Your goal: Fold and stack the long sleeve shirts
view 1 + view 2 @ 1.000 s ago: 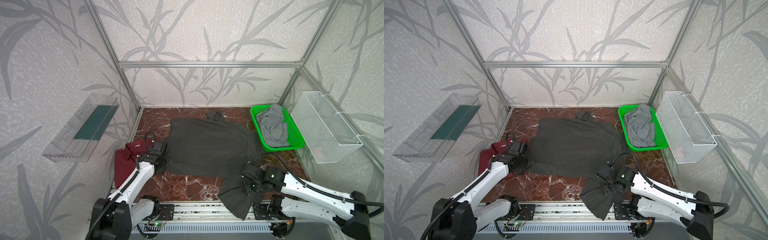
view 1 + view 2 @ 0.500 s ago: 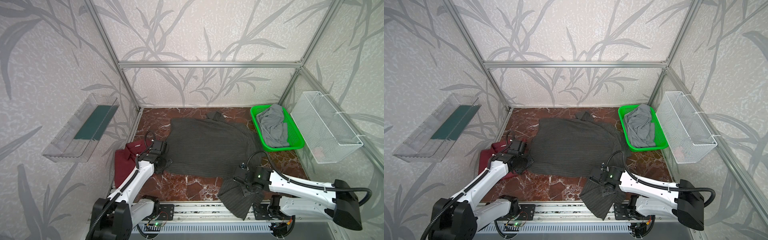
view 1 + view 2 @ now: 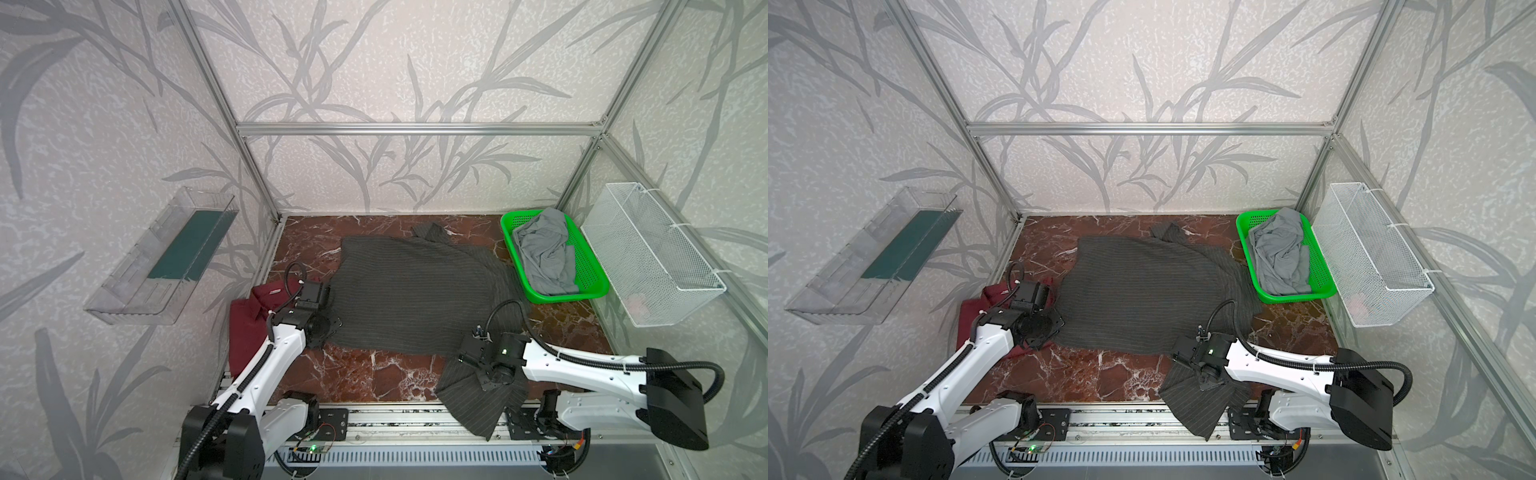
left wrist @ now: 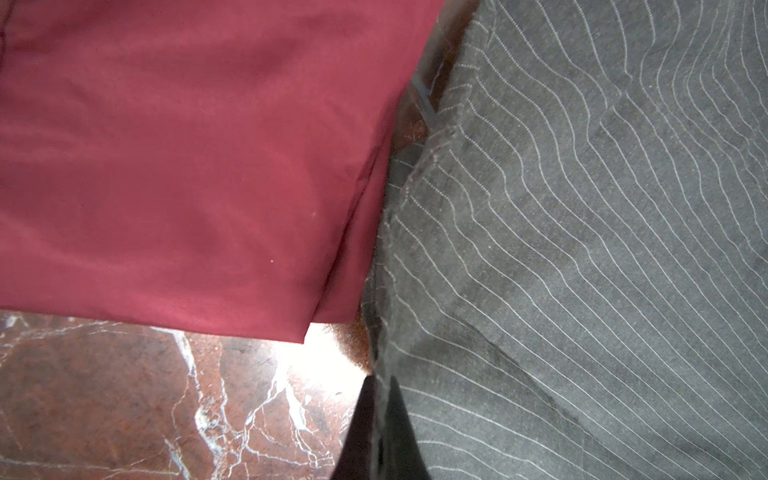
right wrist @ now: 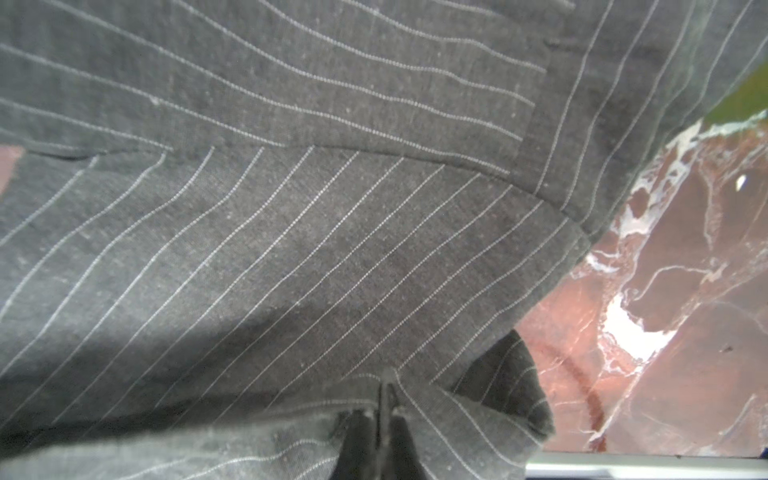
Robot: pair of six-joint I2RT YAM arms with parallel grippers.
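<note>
The charcoal pinstriped shirt point(image 3: 411, 291) point(image 3: 1142, 299) lies spread on the marble table in both top views. One sleeve point(image 3: 473, 403) trails over the front edge. The dark red shirt point(image 3: 249, 324) point(image 4: 187, 166) lies folded at the left, just beside the striped one. My left gripper point(image 3: 323, 329) point(image 4: 380, 386) sits at the striped shirt's near-left corner, jaws shut with its hem pinched between them. My right gripper point(image 3: 489, 376) point(image 5: 386, 386) is down on the sleeve near the front edge, shut on a raised fold of its striped cloth.
A green basket point(image 3: 569, 293) holding a light grey garment point(image 3: 544, 249) stands at the back right, touching the striped shirt. A white wire basket point(image 3: 656, 257) hangs on the right wall and a clear tray point(image 3: 166, 257) on the left wall. A metal rail point(image 3: 395, 419) runs along the front.
My right gripper slid left along the sleeve and closed on its cloth. The left gripper kept its hold and place.
</note>
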